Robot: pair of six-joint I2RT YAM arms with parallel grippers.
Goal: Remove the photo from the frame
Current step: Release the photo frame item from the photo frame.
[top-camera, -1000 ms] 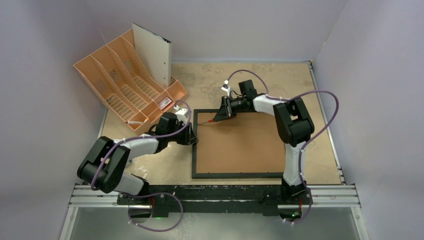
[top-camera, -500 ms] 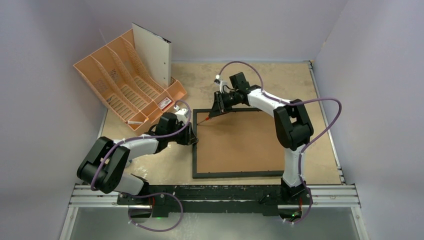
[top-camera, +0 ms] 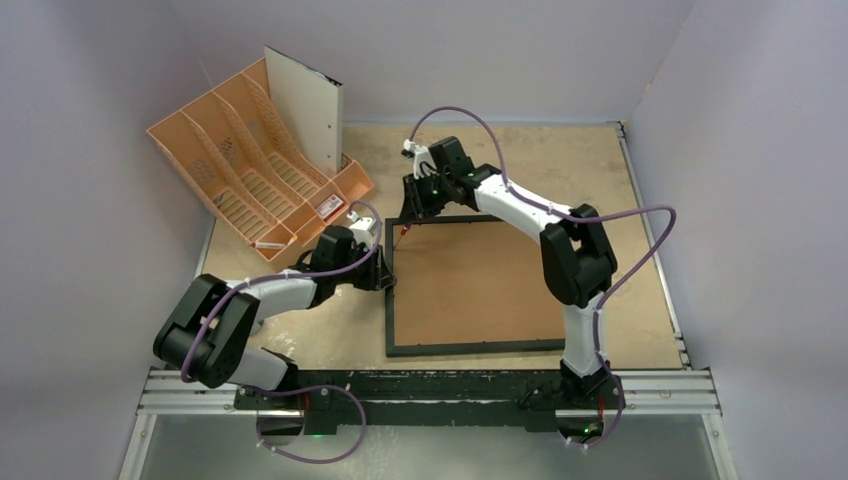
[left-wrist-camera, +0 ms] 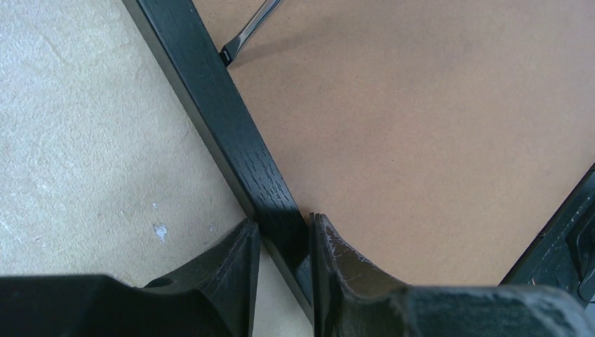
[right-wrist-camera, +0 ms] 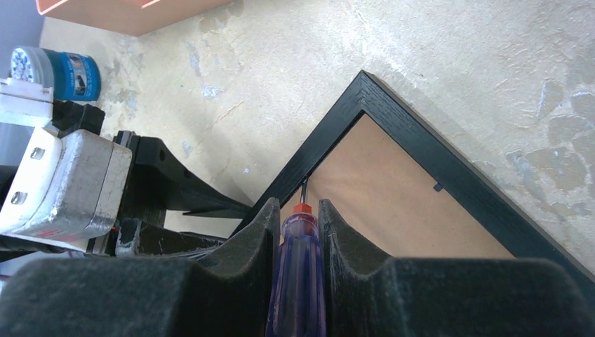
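Frame point(top-camera: 475, 349) lies face down on the desk point(top-camera: 620, 180) with its brown backing board point(top-camera: 470, 285) uppermost, so the photo is hidden under that board and cannot be seen. The left pincer point(left-wrist-camera: 284, 228) is clamped across the frame's left rail, one finger outside it and one on the board side, probably to stop the frame sliding while it is worked on.

The right pincer point(right-wrist-camera: 300, 210) is closed around a purple-handled screwdriver point(right-wrist-camera: 298, 281). Its tip sits at the rail's inner edge, ahead of the left pincer and near the far corner, likely to pry up a retaining tab or the board.

Since a second ago, the right pincer has swung from over the board towards that corner, tilting the handle up while the tip stayed in place at the rail. The left pincer has kept its hold unmoved.
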